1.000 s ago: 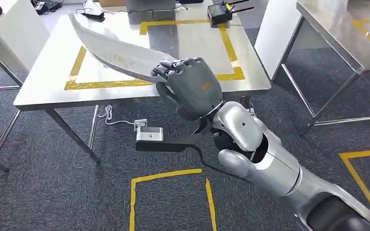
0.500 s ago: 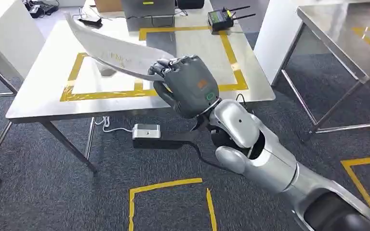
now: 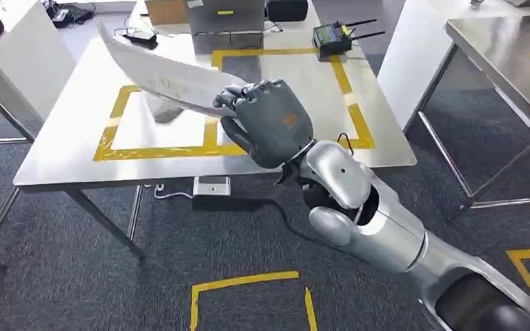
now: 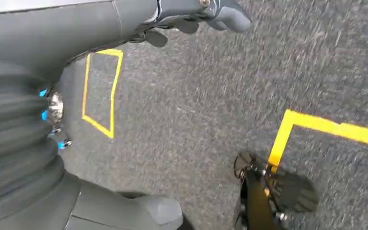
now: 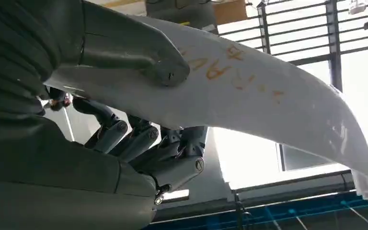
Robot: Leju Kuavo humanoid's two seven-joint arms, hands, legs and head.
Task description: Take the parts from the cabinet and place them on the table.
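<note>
A long, curved, pale plastic part (image 3: 165, 79) with orange lettering is gripped at its near end by my right hand (image 3: 269, 124). It slants up to the left over the steel table (image 3: 76, 138), above the yellow taped rectangle (image 3: 210, 138). In the right wrist view the part (image 5: 268, 96) lies between the thumb and the curled fingers (image 5: 143, 143). My left hand (image 4: 100, 28) hangs over grey carpet, holding nothing, its fingers apart from the thumb.
At the table's far edge stand a laptop (image 3: 224, 14), a black-green router with antennas (image 3: 335, 34) and a black adapter (image 3: 141, 38). A white pillar (image 3: 414, 55) and a second steel table (image 3: 511, 62) are on the right. A white box (image 3: 212, 186) is mounted on my right arm.
The whole picture has shifted: the camera has moved nearer the table. My right hand keeps its grip on the part, which now reaches farther over the tabletop.
</note>
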